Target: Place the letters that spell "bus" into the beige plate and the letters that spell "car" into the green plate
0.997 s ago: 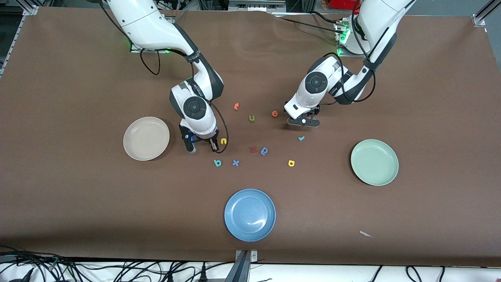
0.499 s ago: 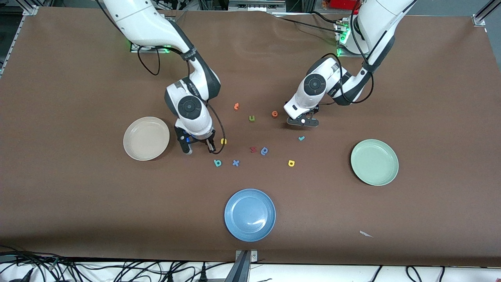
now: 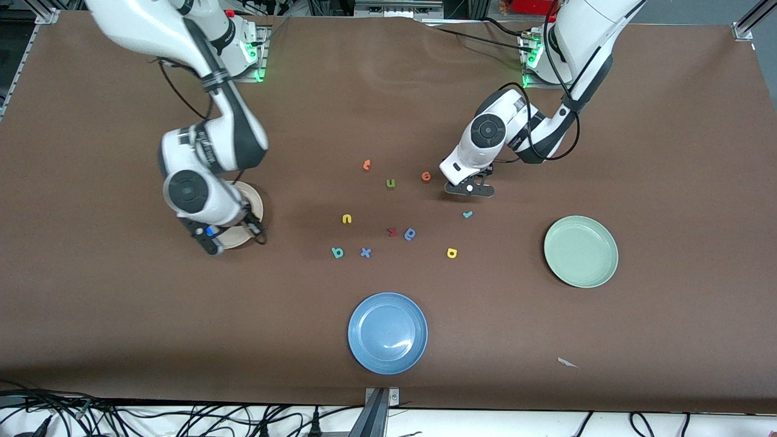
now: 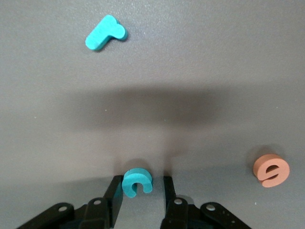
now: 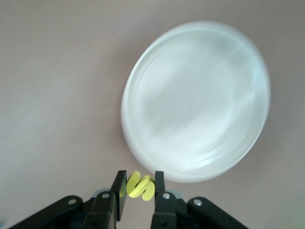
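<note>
Right gripper first: its fingers are pinched tight on the yellow s, which sits squarely between the pads, its long axis running from one finger to the other. The gripper hangs just over the rim of the beige plate, at the right arm's end of the surface, and the s has not dropped in.

Over to the left gripper, down at the surface near the orange e. Its fingers stand a little apart around the teal c, one on each side; whether the pads press it I cannot tell. The c lies flat, and the teal r lies well apart, flat too.

Out on the surface, the yellow u sits mid-table, the teal b nearer the front camera, the yellow a toward the green plate.
</note>
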Robot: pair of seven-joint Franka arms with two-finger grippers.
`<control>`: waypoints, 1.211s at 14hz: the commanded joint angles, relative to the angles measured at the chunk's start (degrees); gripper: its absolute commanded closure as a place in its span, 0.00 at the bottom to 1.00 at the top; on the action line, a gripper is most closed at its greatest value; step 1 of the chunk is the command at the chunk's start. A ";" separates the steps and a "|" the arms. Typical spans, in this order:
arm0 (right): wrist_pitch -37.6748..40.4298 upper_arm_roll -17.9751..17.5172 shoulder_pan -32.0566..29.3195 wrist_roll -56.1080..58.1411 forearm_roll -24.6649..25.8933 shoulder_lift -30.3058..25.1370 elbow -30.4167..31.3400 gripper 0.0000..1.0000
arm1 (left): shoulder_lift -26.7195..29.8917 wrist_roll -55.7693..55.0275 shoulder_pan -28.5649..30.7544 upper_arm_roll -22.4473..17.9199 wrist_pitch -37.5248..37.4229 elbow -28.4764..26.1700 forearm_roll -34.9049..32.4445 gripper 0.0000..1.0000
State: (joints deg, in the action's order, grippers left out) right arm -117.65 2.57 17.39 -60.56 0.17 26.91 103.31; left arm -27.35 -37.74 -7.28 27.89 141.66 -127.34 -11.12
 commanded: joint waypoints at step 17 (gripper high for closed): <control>-15.75 -9.07 4.03 -7.54 -5.36 -2.57 9.46 0.00 | -0.24 14.77 11.31 -0.12 -15.28 16.42 -1.80 0.88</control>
State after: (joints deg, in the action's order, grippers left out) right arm -130.87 -5.40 18.90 -64.63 -4.29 23.10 113.74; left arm -27.31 -27.87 0.43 27.46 127.65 -112.39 -11.13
